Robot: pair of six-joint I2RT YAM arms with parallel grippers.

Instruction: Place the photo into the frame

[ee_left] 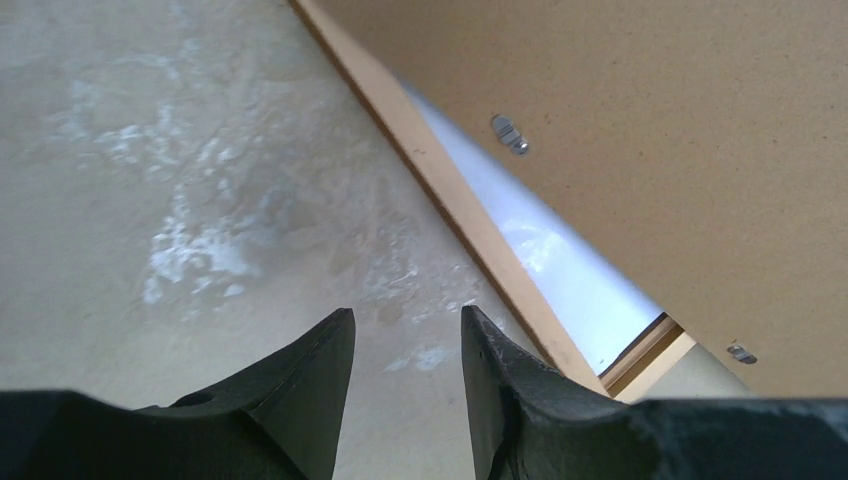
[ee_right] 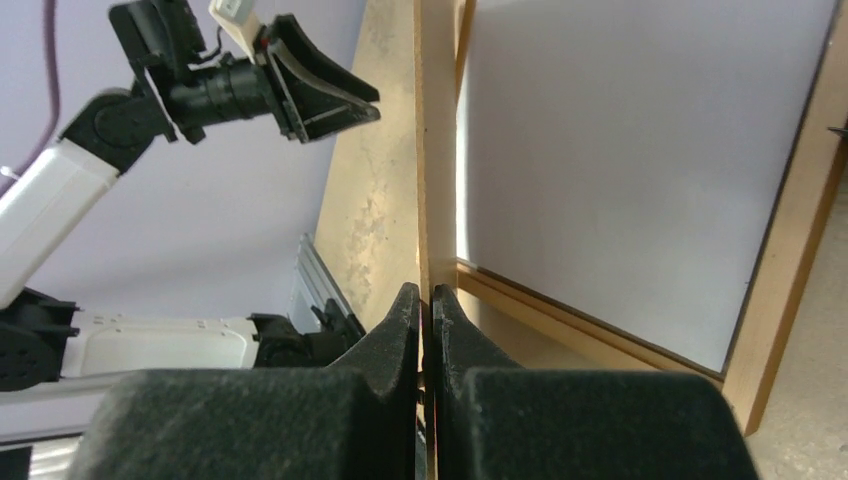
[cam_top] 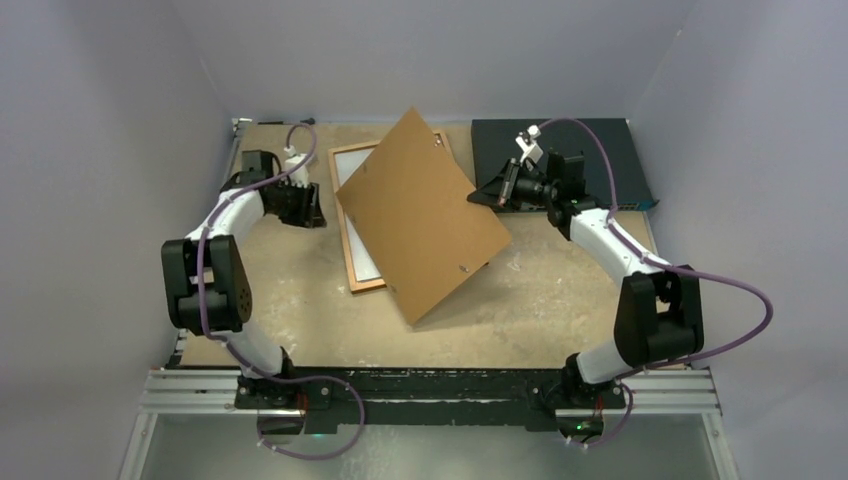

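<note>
The right gripper (ee_right: 425,300) is pinching the thin edge of the plain brown backing board (cam_top: 420,215), jaws closed tight on it. It is holding the board tilted, with one side lifted and swung askew over the orange-brown wooden frame (ee_left: 470,225). Raised this way, the board is leaving the left part of the frame's opening uncovered, most likely so the inside can be reached or checked. The frame is lying flat on the table (ee_left: 150,150) near the far side, and a plain white sheet is showing inside its rails. This is probably the photo (ee_right: 640,170) lying face down with its white back up, though no printed side is visible to confirm it. If so, the print is sitting in the frame already, and the board is waiting to be lowered over it. Small metal turn clips (ee_left: 510,135) are showing on the board's surface. The left gripper (ee_left: 408,312) is hovering low over bare table just beside the frame's left rail. Its jaws are standing apart with nothing between them, and it is touching neither frame nor board. It seems to be placed there to steady the frame or nudge the sheet square when the board comes down. A dark blue box (cam_top: 600,160) is lying at the far right, behind the right arm's wrist and apart from the frame. The main risk appears to be the board coming down crooked and catching a rail.
</note>
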